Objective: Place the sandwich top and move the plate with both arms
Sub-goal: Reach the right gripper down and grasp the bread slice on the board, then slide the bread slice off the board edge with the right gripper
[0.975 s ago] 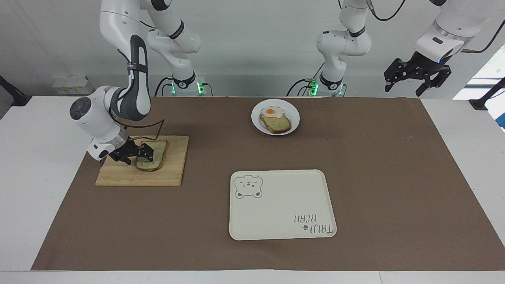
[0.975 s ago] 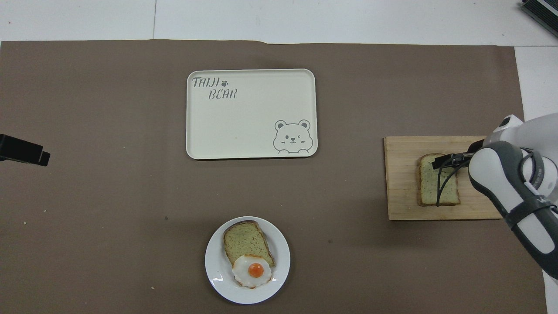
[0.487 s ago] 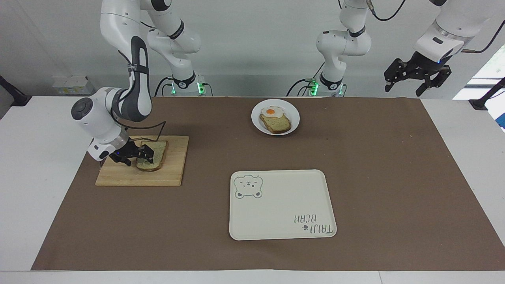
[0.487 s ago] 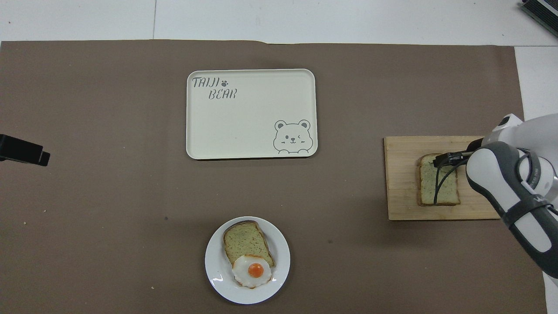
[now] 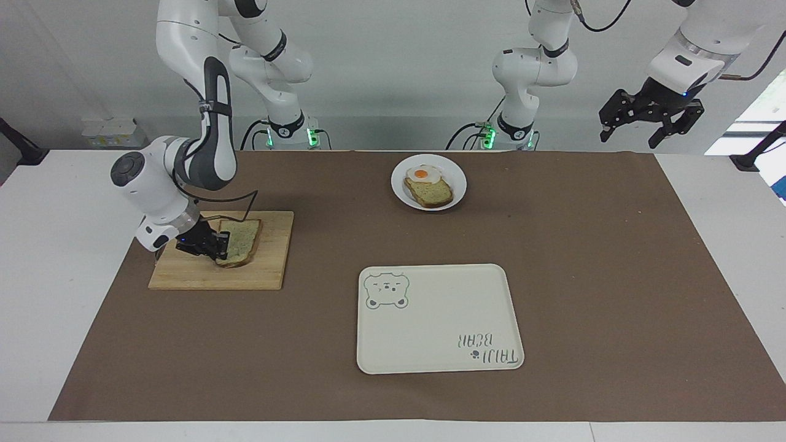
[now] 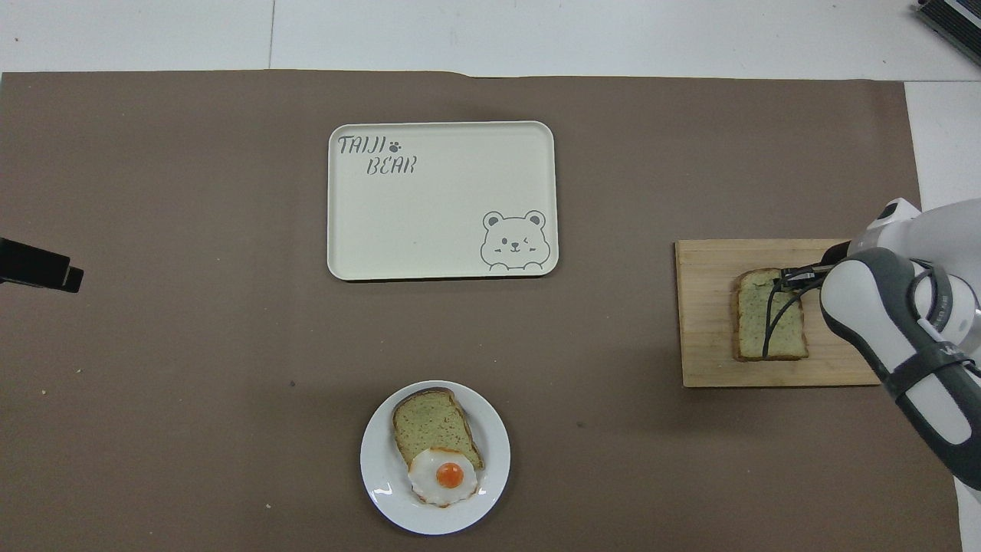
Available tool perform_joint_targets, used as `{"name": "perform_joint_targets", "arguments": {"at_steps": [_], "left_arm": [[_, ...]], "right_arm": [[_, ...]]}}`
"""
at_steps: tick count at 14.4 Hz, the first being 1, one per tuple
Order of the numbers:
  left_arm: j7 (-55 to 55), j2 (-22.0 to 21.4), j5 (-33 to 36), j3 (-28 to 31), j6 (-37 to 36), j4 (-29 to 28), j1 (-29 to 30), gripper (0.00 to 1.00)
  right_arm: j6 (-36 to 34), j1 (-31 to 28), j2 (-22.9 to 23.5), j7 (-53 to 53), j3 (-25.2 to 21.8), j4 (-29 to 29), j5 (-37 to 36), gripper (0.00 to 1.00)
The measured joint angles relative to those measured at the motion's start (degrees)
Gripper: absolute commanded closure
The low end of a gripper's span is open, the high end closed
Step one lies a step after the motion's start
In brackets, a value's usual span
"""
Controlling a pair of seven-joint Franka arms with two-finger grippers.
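The sandwich top (image 5: 241, 239) is a bare speckled slice lying on a wooden cutting board (image 5: 270, 264) at the right arm's end of the table. My right gripper (image 5: 216, 245) is down at the board, its fingers closing on the slice's edge that faces the table's end. It also shows in the overhead view (image 6: 785, 277), over the slice (image 6: 755, 322). The white plate (image 5: 457, 184) stands near the robots at mid-table with an egg-topped slice (image 5: 433, 193) on it. My left gripper (image 5: 651, 120) hangs open and empty, high over the mat's corner at the left arm's end, and waits.
A cream rectangular tray (image 5: 430, 325) with a bear drawing lies farther from the robots than the plate, with nothing on it. A brown mat (image 5: 583, 258) covers most of the white table. The right arm's wrist hangs over the board's end (image 6: 881, 322).
My right gripper's fingers, spread over the slice's edge a second ago, are now closing on it. The left arm has barely moved.
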Motion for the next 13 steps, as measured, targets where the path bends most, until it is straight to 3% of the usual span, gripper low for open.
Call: {"name": "perform_joint_targets", "arguments": {"at_steps": [9, 13], "left_arm": [[0.00, 0.01, 0.00, -5.15, 0.00, -0.03, 4.92, 0.00], [0.00, 0.03, 0.00, -5.21, 0.00, -0.07, 5.02, 0.00]], "right_arm": [[-0.22, 0.73, -0.11, -0.01, 0.99, 2.63, 0.00, 1.00], [-8.01, 1.22, -3.39, -0.01, 1.33, 5.16, 0.00, 1.00]]}}
